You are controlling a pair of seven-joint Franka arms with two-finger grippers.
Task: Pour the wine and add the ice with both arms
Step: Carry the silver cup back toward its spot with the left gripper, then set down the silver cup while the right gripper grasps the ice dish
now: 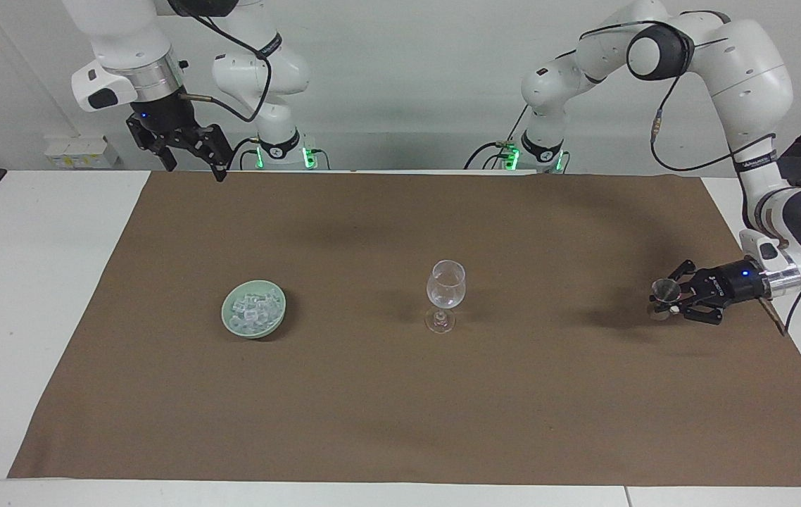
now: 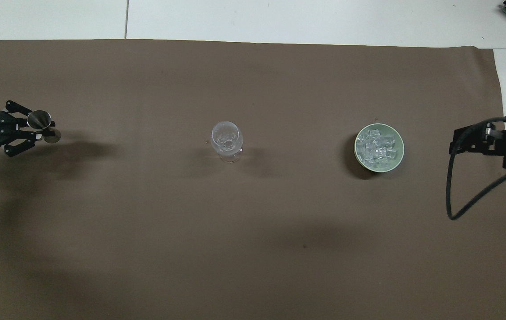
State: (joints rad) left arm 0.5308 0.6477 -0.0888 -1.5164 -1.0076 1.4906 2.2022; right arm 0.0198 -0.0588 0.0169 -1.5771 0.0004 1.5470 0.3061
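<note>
the left gripper [image 1: 669, 301] is closed tight on a small shiny metal double-cone measuring cup [image 1: 665, 298], held roughly upright with its wide mouth up, low over the brown cloth [image 1: 400, 422] at the left arm's end of the bench [image 1: 34, 296]. the left arm [image 1: 745, 77] arches high from its base and comes down to the gripper from the cloth's edge.

toward the middle of the cloth stands a clear stemmed wine glass [image 1: 445, 292], upright and well apart from the measuring cup. toward the right arm's end sits a small pale green round bowl [image 1: 253, 308], and the ice [image 1: 253, 308], a heap of small clear-whitish cubes, lies in it.

the right gripper [image 1: 193, 151] hangs with its fingers spread wide and nothing between them, over the cloth's short side edge at the right arm's end, well clear of the bowl; the right arm [image 1: 126, 49] waits there.
</note>
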